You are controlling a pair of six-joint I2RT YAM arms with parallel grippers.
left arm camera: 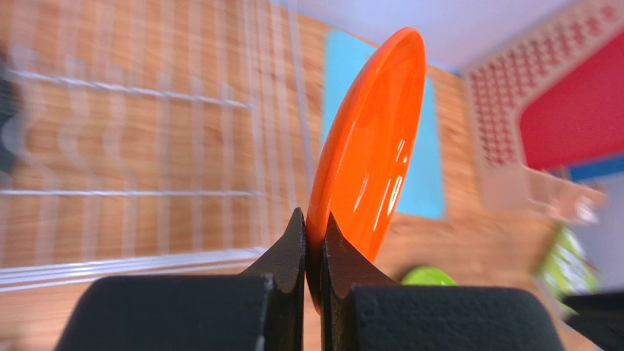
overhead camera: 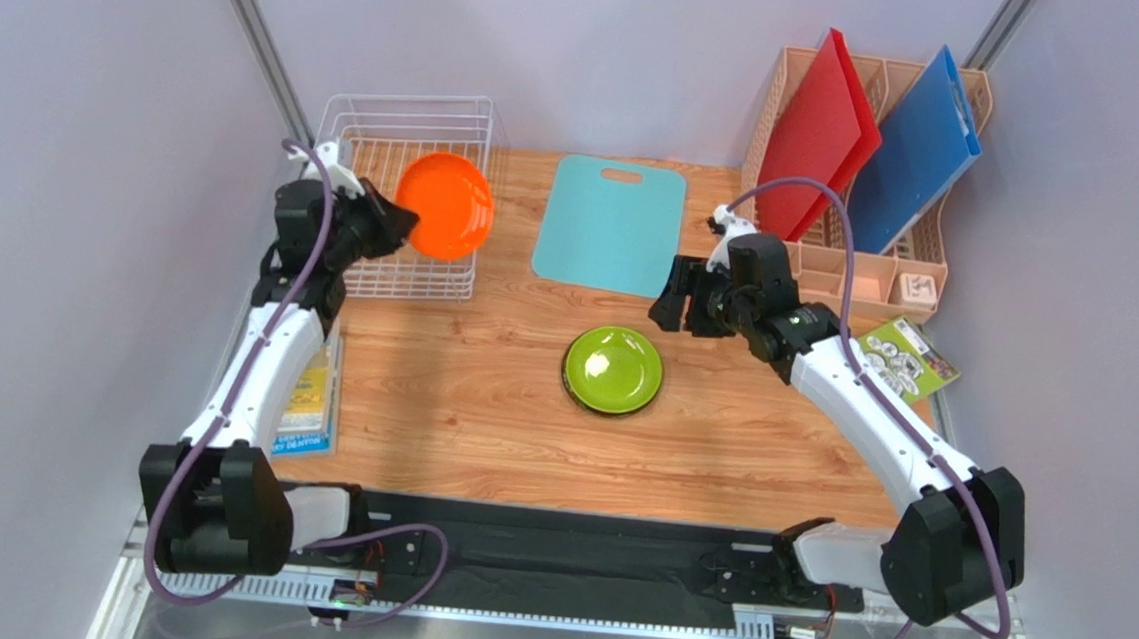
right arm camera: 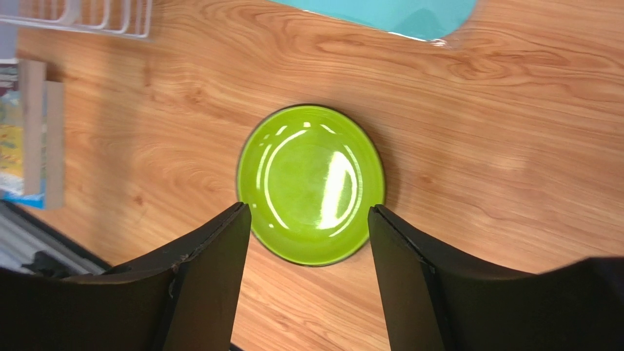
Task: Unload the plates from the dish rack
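Your left tool (left arm camera: 313, 227) is clamping the orange plate (left arm camera: 370, 146) by its rim, holding it tilted, face up, over the dish rack (overhead camera: 394, 120) at 10 o'clock (a rim pinch probably suits lifting it out between the wires). Your right tool (right arm camera: 307, 210) is hanging spread wide, gripping nothing, above the lime green plate (right arm camera: 310, 183) lying flat mid-tabletop (overhead camera: 436, 386). The wood-grain surface is reflecting light, and plain grey walls are enclosing it.

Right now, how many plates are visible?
2. The orange round plate is held in the left end effector by the white wire rack; the lime green plate lies on the wooden table.
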